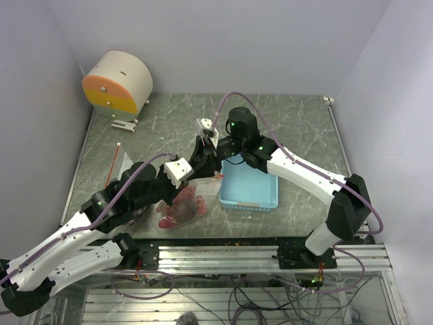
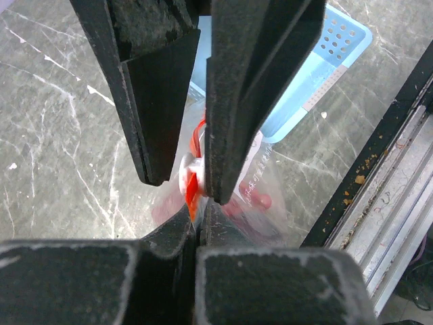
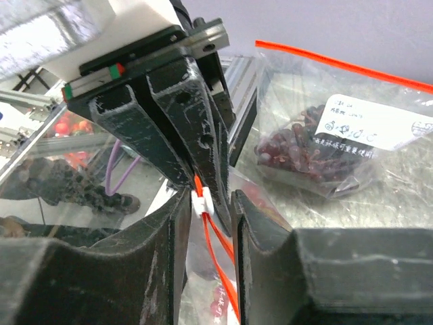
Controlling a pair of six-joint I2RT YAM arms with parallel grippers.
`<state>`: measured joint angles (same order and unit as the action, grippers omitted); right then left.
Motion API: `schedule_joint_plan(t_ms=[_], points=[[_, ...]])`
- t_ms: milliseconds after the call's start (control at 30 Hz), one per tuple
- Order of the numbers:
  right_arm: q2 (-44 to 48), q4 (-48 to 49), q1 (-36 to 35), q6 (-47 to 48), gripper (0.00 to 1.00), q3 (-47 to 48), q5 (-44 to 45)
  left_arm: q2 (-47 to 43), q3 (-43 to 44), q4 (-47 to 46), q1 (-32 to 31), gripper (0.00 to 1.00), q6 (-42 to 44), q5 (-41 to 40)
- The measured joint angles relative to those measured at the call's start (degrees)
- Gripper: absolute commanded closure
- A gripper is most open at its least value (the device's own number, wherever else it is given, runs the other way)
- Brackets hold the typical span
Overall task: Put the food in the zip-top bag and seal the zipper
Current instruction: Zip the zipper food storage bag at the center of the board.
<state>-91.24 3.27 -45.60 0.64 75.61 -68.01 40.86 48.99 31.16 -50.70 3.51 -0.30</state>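
The left gripper (image 2: 197, 218) is clamped tight on the thin orange-red plastic zipper strip (image 3: 220, 252) at the mouth of the clear, crinkly zip-top bag (image 2: 274, 169). The bag's body sags onto the grey marbled table (image 1: 298, 122) just beside the light blue perforated rectangular tray (image 1: 250, 184). The red fruit and berries (image 1: 177, 211) show inside it, low in the bag. The right gripper (image 3: 210, 204) straddles the small white slider tab (image 2: 191, 168) on the strip with its 2 fingers apart and a gap on either side, so it grips nothing yet. The main risk, as I judge it, is a poor catch. The tab is small, and if the jaws close off-centre they may nip only film or strip. A pull would then drag the bag rather than run the slider. The 2 grippers sit almost touching, so a skewed approach could knock fingers together or jog the left pinch loose and drop the mouth. Pulling out of line with the strip could jam the slider or leave part of the mouth unsealed, and film bunched in the track would do the same.
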Motion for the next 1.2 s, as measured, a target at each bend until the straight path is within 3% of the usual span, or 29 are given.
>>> schedule_joint_plan(t_ms=[200,1200], points=[[-0.3,-1.2,0.0,0.4,0.94,0.0,1.2,-0.2,0.0,0.0,0.0,0.93,-0.1,-0.2],[-1.7,-10.6,3.3,13.0,0.97,-0.3,-0.6,-5.3,3.3,4.8,0.0,0.93,-1.0,-4.7]])
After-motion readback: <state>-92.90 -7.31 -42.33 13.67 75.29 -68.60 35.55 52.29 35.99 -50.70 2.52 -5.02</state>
